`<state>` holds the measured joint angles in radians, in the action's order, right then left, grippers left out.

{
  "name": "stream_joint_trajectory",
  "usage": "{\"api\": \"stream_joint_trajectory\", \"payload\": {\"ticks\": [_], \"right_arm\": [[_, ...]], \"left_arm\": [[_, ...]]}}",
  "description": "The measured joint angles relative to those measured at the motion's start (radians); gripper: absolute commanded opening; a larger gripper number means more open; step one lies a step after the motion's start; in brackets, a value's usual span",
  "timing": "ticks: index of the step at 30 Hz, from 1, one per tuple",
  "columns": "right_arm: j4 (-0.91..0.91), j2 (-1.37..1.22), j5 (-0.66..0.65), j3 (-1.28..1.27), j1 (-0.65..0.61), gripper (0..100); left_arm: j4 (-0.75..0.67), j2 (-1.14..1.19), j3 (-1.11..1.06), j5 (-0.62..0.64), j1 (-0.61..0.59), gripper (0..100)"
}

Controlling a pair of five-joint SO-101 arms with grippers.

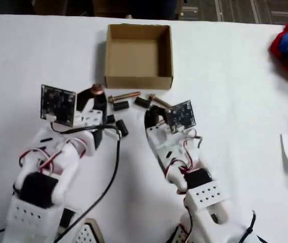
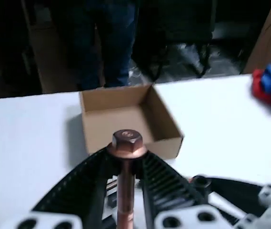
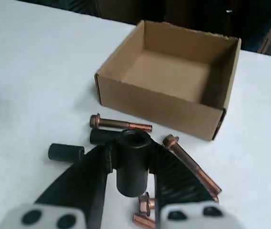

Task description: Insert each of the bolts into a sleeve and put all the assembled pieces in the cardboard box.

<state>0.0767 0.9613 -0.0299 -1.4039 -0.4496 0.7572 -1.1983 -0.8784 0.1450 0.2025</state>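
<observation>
Bolt [image 2: 127, 143] clamped in left claw [image 2: 126, 161], sleeve [image 3: 133, 167] clamped in right claw [image 3: 131, 155], both on the near side of the cardboard box [image 1: 138, 82].
Both look rigid and slick; hold shank below head, sleeve mid-body, bore open.

The high view looks down over the table [image 1: 235, 101]; both wrist views closely face the cardboard box [image 1: 138, 82].

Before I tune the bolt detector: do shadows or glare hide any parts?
High view: the table is evenly lit, no glare. Left wrist view: the cardboard box throws a soft shadow beside it; the held bolt is unshaded. Right wrist view: loose bolts cast little shadow.
</observation>
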Motion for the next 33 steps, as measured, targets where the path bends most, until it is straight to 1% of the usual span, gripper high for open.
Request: {"api": "stream_joint_trajectory", "payload": {"ticks": [4,6,9,11,14,17,21,24,29,33], "right_arm": [[-0.086,0.0,0.098,-0.002,-0.002,2.2],[-0.1,0.0,0.144,-0.002,-0.005,2.2],[-0.103,0.0,0.163,-0.008,-0.011,2.2],[-0.103,0.0,0.167,-0.028,-0.008,2.2],[-0.103,0.0,0.167,-0.048,-0.009,2.2],[-0.104,0.0,0.169,-0.049,-0.008,2.2],[-0.118,0.0,0.169,-0.049,-0.009,2.2],[-0.132,0.0,0.169,-0.049,-0.009,2.2],[-0.132,0.0,0.169,-0.049,-0.008,2.2],[-0.132,0.006,0.169,-0.049,-0.011,2.2]], "left_arm": [[-0.146,0.153,0.028,0.08,0.017,3],[-0.184,0.256,0.089,0.124,0.018,3],[-0.192,0.414,0.206,0.176,0.032,3],[-0.17,0.476,0.279,0.206,0.035,3],[-0.124,0.494,0.373,0.222,0.035,3],[-0.11,0.496,0.413,0.229,0.069,3],[-0.114,0.505,0.407,0.232,0.14,3],[-0.173,0.503,0.348,0.232,0.184,3],[-0.316,0.512,0.244,0.232,0.193,3],[-0.39,0.529,0.207,0.232,0.198,3]]}}
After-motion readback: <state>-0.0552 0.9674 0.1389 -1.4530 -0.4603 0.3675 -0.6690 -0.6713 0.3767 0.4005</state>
